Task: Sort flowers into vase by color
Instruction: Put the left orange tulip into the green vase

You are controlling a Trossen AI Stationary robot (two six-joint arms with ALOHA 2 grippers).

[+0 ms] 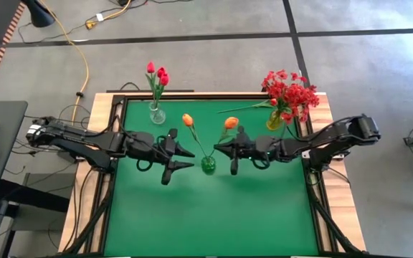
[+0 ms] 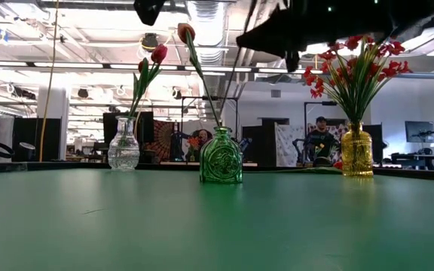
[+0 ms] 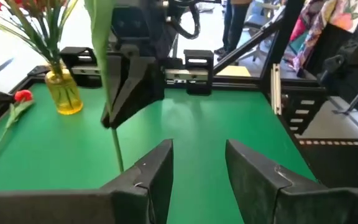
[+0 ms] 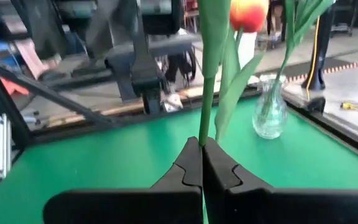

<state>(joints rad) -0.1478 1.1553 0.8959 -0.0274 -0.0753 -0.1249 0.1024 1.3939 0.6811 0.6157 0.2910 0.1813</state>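
Here, nearest on the green counter (image 1: 214,215), the small green glass vase (image 1: 208,165) holds two orange tulips (image 1: 187,120); the left gripper (image 1: 185,158), fingers apart and holding nothing, sits just beside it, while the right gripper (image 1: 224,153) is clamped on the stem of one of these tulips (image 1: 231,122). Farther back, the clear glass vase (image 1: 157,113) holds red-pink tulips (image 1: 158,74), and the yellow glass vase (image 1: 275,120) holds sprays of red blossoms (image 1: 290,92), a loose red flower (image 3: 22,96) lying beside it

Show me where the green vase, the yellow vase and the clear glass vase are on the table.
green vase (image 2: 221,159): low view, on its embossed body.
yellow vase (image 2: 356,153): low view, on its amber belly.
clear glass vase (image 2: 123,153): low view, on its round lower body.
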